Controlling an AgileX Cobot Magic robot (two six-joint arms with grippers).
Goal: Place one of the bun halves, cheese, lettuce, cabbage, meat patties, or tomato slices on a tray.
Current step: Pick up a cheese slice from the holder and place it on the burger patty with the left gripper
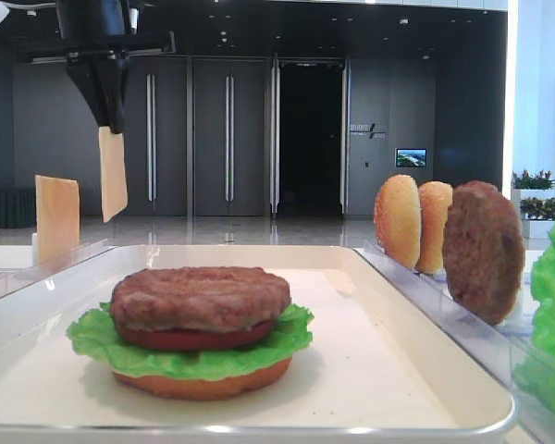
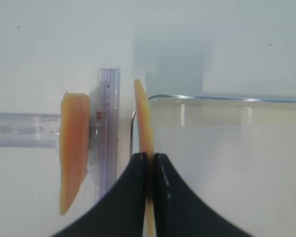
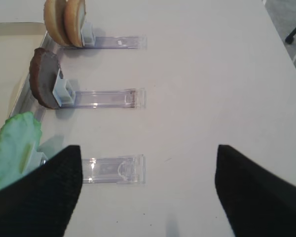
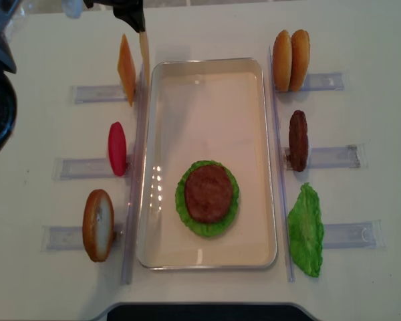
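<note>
My left gripper (image 2: 150, 157) is shut on a thin pale-orange cheese slice (image 2: 144, 113), pinched edge-on between the black fingers. The slice hangs vertically (image 1: 113, 174) over the far left rim of the cream tray (image 4: 207, 107), just above its corner (image 2: 227, 98). Another cheese slice (image 4: 126, 69) stands in the clear rack right beside it. A stack lies on the tray: a brown meat patty (image 1: 200, 296) on a red slice, green lettuce (image 1: 92, 338) and an orange-brown bun bottom. My right gripper (image 3: 149, 149) is open above bare table, with nothing between its fingers.
Right of the tray, clear racks hold two bun halves (image 4: 291, 60), a meat patty (image 4: 298, 140) and a lettuce leaf (image 4: 306, 229). On the left stand a tomato slice (image 4: 117, 148) and a bun half (image 4: 98, 225). An unloaded end of a rack (image 3: 113, 169) lies under my right gripper.
</note>
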